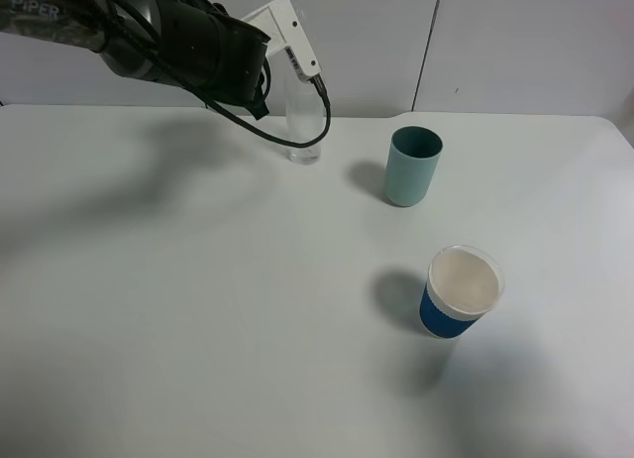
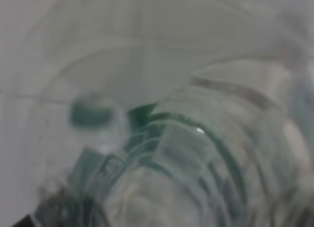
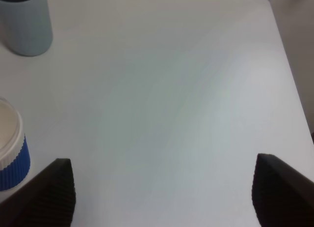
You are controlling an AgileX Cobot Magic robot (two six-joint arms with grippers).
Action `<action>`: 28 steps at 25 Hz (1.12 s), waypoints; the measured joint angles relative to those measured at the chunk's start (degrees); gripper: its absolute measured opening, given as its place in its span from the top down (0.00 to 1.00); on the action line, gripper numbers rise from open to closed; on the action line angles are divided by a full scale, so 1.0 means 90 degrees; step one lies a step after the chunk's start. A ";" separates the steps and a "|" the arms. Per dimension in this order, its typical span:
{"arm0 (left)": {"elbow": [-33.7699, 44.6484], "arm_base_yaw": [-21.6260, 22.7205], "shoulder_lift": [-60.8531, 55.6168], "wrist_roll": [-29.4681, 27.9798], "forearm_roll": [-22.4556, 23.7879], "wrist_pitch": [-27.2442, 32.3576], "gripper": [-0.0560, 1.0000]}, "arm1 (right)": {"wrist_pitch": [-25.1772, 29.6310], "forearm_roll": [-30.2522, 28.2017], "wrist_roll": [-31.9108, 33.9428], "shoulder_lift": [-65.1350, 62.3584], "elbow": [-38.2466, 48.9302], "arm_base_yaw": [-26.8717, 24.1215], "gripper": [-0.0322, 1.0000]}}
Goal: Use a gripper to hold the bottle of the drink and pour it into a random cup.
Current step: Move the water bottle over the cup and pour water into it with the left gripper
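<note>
My left gripper (image 1: 294, 44), white on a thick black arm, hangs at the back of the table, just above the tall clear glass (image 1: 303, 131). The bottle is hidden behind the gripper and arm in the high view. In the left wrist view the bottle (image 2: 171, 153) fills the picture as a blur of clear ribbed plastic with bits of green label, held close in the jaws. Whether liquid is flowing cannot be told. My right gripper (image 3: 162, 192) is open and empty above bare table; it does not show in the high view.
A teal-green cup (image 1: 412, 167) stands right of the glass and also shows in the right wrist view (image 3: 25, 21). A blue-sleeved white paper cup (image 1: 461, 291) stands nearer the front right and shows in the right wrist view (image 3: 11, 146). The white table (image 1: 198, 309) ends at a wall behind.
</note>
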 joint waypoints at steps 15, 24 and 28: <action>-0.0184 0.0446 0.0463 -0.0152 0.1107 0.0183 0.43 | 0.0000 0.0000 0.0000 0.0000 0.0000 0.0000 0.25; -0.0190 0.0595 0.0463 -0.0152 0.1527 0.0177 0.43 | 0.0000 0.0000 0.0000 0.0000 0.0000 0.0000 0.25; -0.0190 0.0595 0.0463 -0.0152 0.1647 0.0188 0.43 | 0.0000 0.0000 0.0000 0.0000 0.0000 0.0000 0.25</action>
